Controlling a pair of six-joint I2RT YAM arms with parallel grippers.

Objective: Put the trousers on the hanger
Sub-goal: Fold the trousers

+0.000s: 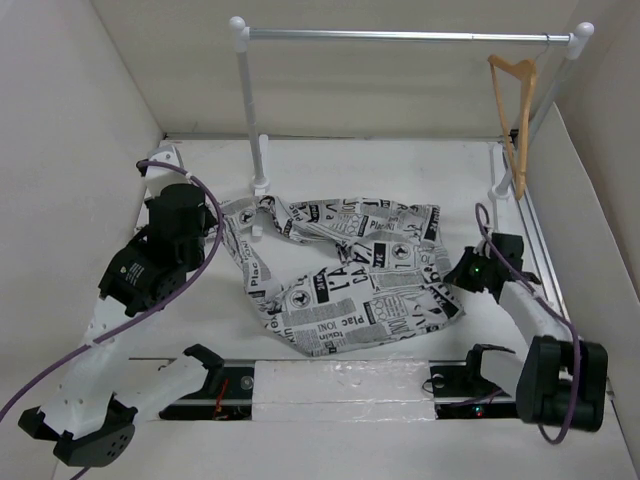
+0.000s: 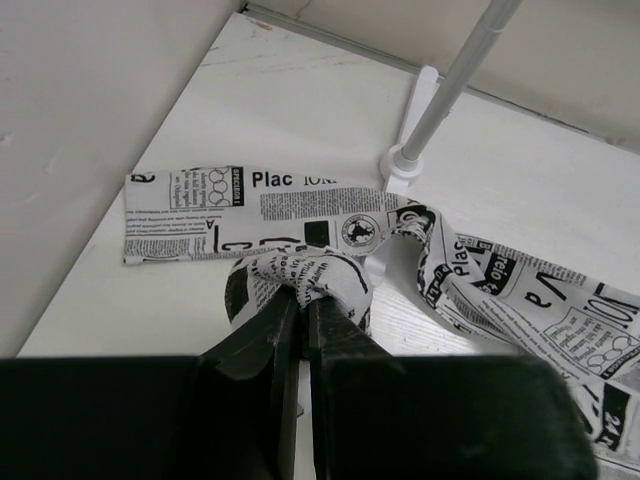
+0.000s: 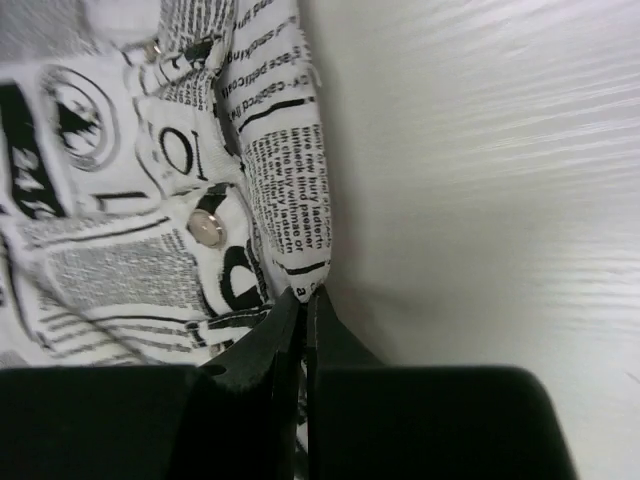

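Observation:
The newspaper-print trousers (image 1: 350, 275) lie crumpled on the white table between the two arms. My left gripper (image 1: 222, 222) is shut on a bunched fold of the trousers (image 2: 300, 275) at their left end. My right gripper (image 1: 455, 272) is shut on the trousers' edge (image 3: 285, 180) at their right side, near a metal snap button (image 3: 209, 228). The tan wooden hanger (image 1: 515, 110) hangs by its hook from the right end of the silver rail (image 1: 400, 36), well above and behind the right gripper.
The rail stands on white posts (image 1: 252, 110) with feet on the table at back left and back right (image 1: 497, 190). The left post's foot (image 2: 400, 165) is close behind the trousers. Walls enclose the table on the left, back and right.

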